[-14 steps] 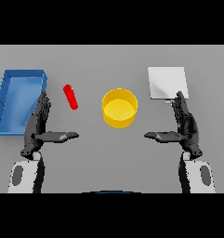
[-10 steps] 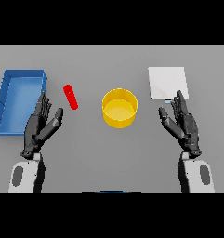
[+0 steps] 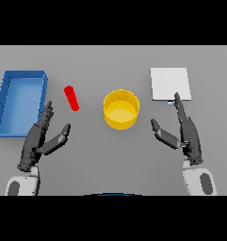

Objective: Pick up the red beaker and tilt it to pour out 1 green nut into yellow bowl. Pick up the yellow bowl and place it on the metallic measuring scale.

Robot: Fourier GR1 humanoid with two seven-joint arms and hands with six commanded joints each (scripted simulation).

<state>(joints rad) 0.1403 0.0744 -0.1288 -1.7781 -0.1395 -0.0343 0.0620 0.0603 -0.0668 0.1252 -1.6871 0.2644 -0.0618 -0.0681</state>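
On the grey tabletop (image 3: pixel 113 160), the small red cylindrical beaker (image 3: pixel 71 98) stands upright between the blue rectangular tray (image 3: pixel 11 89) at the left and the round yellow bowl (image 3: pixel 121 109) at the centre, touching neither. The flat square metallic measuring scale (image 3: pixel 169 84) sits to the right of the bowl, apart from it. The left hand (image 3: pixel 41 139) hovers below the beaker, near the tray's corner, fingers straight and spread, holding nothing. The right hand (image 3: pixel 183 132) is likewise open and empty, its fingertips (image 3: pixel 176 96) reaching the scale's lower edge.
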